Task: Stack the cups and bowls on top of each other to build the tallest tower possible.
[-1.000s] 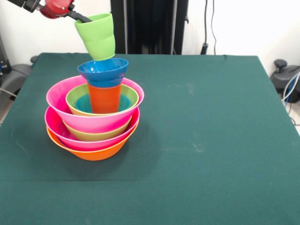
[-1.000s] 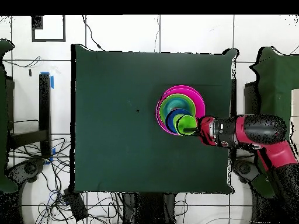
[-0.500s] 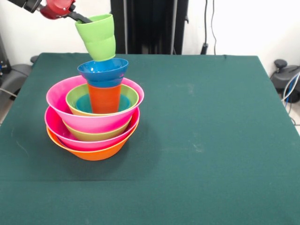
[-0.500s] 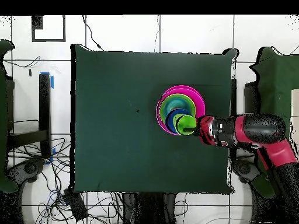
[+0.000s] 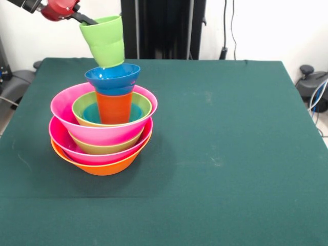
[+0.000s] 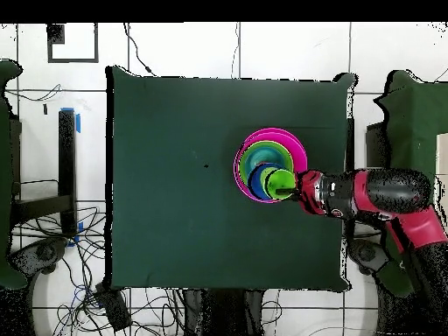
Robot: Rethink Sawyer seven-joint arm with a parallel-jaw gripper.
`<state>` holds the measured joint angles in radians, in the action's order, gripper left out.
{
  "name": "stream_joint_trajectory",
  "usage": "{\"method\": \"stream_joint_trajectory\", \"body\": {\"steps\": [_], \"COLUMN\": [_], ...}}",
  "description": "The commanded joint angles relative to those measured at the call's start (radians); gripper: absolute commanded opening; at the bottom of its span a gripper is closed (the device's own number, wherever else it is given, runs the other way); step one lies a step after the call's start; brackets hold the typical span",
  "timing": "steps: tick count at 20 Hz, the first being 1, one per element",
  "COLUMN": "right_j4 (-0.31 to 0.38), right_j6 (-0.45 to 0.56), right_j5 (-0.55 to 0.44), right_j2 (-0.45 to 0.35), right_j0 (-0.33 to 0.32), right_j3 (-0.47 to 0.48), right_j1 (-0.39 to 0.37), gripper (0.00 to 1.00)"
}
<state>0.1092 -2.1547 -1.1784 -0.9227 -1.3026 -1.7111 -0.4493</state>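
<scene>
The tower [image 5: 102, 134] stands on the left of the table: an orange bowl [image 5: 102, 167] lowest, then pink [image 5: 64, 110] and green bowls [image 5: 82, 108] nested in turn. An orange-red cup [image 5: 114, 107] stands in the top green bowl with a small dark blue bowl [image 5: 113, 78] resting on it. My gripper [image 5: 87, 20] is shut on the rim of the light green cup [image 5: 105, 43], which hangs tilted just above the blue bowl. In the overhead view the gripper [image 6: 296, 185] reaches in from the right, the green cup [image 6: 280, 183] over the stack [image 6: 297, 149].
The table is covered in dark green cloth [image 5: 230, 143]. A black column [image 5: 164, 28] rises behind its far edge. A black stand [image 6: 66, 166] and loose cables [image 6: 79, 262] lie on the floor beside the table.
The green cup and gripper have shifted slightly leftward in the front view, still hovering over the blue bowl. The stack has not moved.
</scene>
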Motion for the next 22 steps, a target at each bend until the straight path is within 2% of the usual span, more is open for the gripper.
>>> {"method": "stream_joint_trajectory", "body": {"steps": [1, 4, 5, 8, 11, 22], "right_j4": [0.081, 0.094, 0.094, 0.104, 0.102, 0.084], "right_j6": [0.211, 0.216, 0.207, 0.198, 0.168, 0.155], "right_j5": [0.043, 0.095, 0.101, 0.156, 0.126, 0.132], "right_j2": [-0.005, -0.017, -0.022, -0.031, -0.025, -0.037], "right_j0": [0.052, 0.042, 0.039, 0.030, 0.036, 0.026], "right_j3": [0.055, 0.043, 0.039, 0.026, 0.024, -0.002], "right_j1": [0.025, 0.024, 0.026, 0.024, 0.001, 0.008], "gripper": [0.00, 0.00, 1.00, 1.00, 1.00, 1.00]}}
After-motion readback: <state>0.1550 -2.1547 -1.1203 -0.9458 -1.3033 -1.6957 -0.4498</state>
